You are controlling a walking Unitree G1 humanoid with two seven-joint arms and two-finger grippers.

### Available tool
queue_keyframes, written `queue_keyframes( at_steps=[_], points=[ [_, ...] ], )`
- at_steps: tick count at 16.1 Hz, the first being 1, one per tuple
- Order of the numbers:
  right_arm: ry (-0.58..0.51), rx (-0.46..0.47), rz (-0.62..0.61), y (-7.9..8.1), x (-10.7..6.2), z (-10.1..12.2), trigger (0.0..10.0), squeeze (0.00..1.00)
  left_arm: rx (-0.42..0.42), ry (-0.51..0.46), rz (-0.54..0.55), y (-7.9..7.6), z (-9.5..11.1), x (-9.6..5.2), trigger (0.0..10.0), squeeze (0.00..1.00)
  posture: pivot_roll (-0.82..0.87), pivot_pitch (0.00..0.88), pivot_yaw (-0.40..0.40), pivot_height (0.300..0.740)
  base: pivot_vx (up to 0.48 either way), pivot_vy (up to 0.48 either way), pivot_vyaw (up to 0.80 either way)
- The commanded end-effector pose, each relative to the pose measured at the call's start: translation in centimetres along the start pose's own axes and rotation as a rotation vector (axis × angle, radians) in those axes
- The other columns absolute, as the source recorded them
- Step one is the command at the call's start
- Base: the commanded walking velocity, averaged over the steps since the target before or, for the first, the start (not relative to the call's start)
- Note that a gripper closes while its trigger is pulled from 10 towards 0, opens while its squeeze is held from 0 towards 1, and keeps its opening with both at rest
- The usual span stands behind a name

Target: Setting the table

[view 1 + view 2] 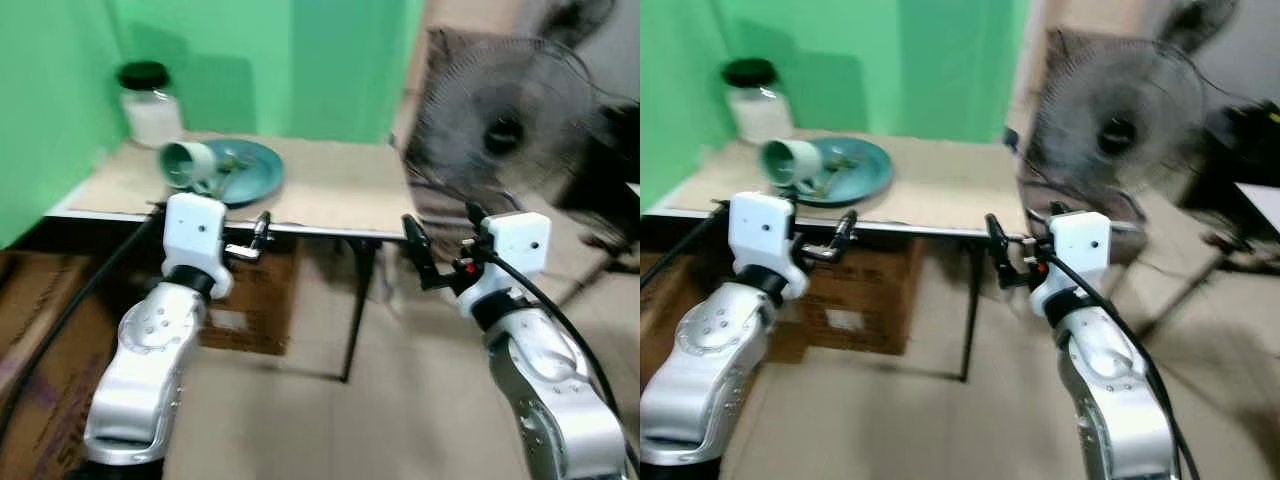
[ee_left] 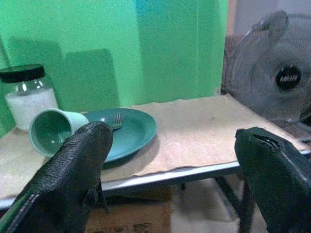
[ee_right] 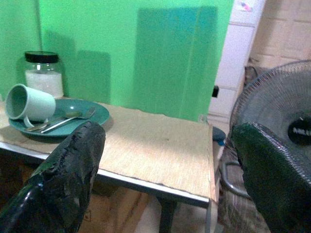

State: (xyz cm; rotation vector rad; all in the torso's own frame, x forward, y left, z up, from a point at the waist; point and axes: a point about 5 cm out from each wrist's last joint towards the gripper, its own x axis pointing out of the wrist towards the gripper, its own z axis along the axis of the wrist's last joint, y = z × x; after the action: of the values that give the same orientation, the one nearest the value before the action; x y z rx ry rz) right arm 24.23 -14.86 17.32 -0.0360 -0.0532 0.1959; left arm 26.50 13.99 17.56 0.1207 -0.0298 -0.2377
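Tableware sits bunched at the far left of the small table: a teal plate with a green mug tipped on its side across its left rim, and a fork and spoon lying on the plate beside the mug. Behind them, against the green wall, stands a glass jar with a black lid.

Both arms are raised short of the table's near edge, nothing in hand. The left gripper hovers just in front of the plate, its fingers spread wide; the right gripper hangs off the table's right corner, fingers equally wide.

My guess is the robot needs to close in first, then take the mug off the plate and stand it upright before spreading out the cutlery. Going for the mug's body from the side looks safest, since it could roll.

A pedestal fan stands close by the right corner, crowding the right arm's swing. Cardboard boxes sit under the table on the left.
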Motion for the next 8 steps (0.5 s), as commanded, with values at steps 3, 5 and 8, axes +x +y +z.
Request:
queue_keyframes(
  at_steps=[3,5,8],
  points=[
    [-0.018,-0.003,0.003,0.05,0.32,0.31,10.0,1.00,0.021,-0.018,-0.002,0.24,0.40,0.03,10.0,0.00,0.08,0.000,-0.060,0.740,0.273,0.000,0.27],
    [-0.020,-0.005,0.003,0.05,0.34,0.33,10.0,1.00,0.020,-0.018,-0.003,0.26,0.40,0.06,10.0,0.00,0.08,0.000,-0.059,0.740,0.262,0.000,0.00],
    [-0.023,-0.004,-0.001,-0.01,0.31,0.35,10.0,1.00,0.019,-0.019,-0.005,0.19,0.42,0.10,10.0,0.00,0.08,0.000,-0.060,0.740,0.269,0.000,0.00]
  ],
)
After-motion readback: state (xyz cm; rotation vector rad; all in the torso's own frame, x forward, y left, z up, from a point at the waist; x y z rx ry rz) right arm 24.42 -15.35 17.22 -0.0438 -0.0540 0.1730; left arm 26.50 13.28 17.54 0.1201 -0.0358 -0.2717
